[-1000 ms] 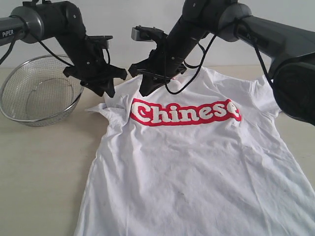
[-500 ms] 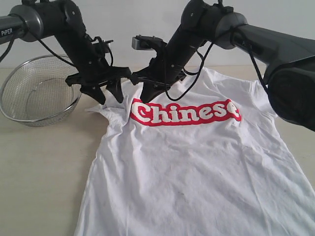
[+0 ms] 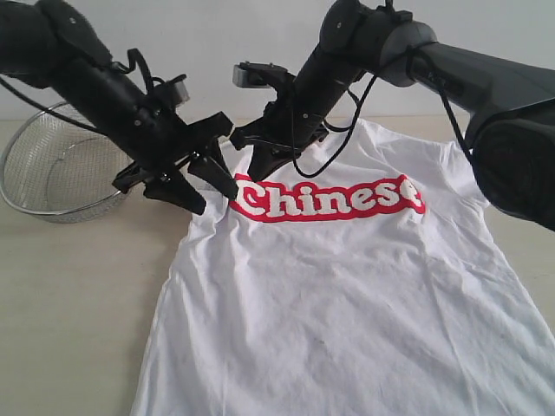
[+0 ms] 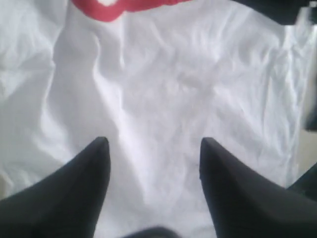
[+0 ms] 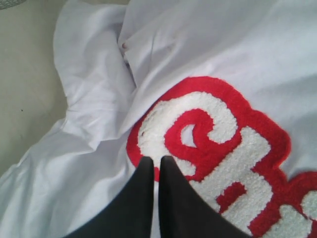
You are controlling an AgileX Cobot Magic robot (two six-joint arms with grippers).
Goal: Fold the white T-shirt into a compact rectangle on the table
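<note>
The white T-shirt point(image 3: 347, 295) lies face up on the table point(image 3: 78, 303), its red-outlined lettering point(image 3: 325, 198) across the chest and its left sleeve bunched. My left gripper point(image 3: 212, 192) is open and hovers over the shirt's left chest edge. In the left wrist view its two dark fingers point(image 4: 89, 173) straddle bare white cloth point(image 4: 173, 89), with the gripper point(image 4: 153, 144) holding nothing. My right gripper point(image 3: 260, 169) is shut, its tips just above the first letter. The right wrist view shows this gripper point(image 5: 157, 158) over the red lettering point(image 5: 208, 134), with no cloth between its fingers.
A silver wire-mesh bowl point(image 3: 52, 186) stands at the back left, behind the left arm. Bare beige tabletop point(image 5: 25, 74) runs along the shirt's left side. The right arm point(image 3: 451, 61) reaches in from the upper right over the collar area.
My left arm has swung up and towards the shirt, from beside the bowl to over the left chest edge, fingers spread. The right gripper has barely moved.
</note>
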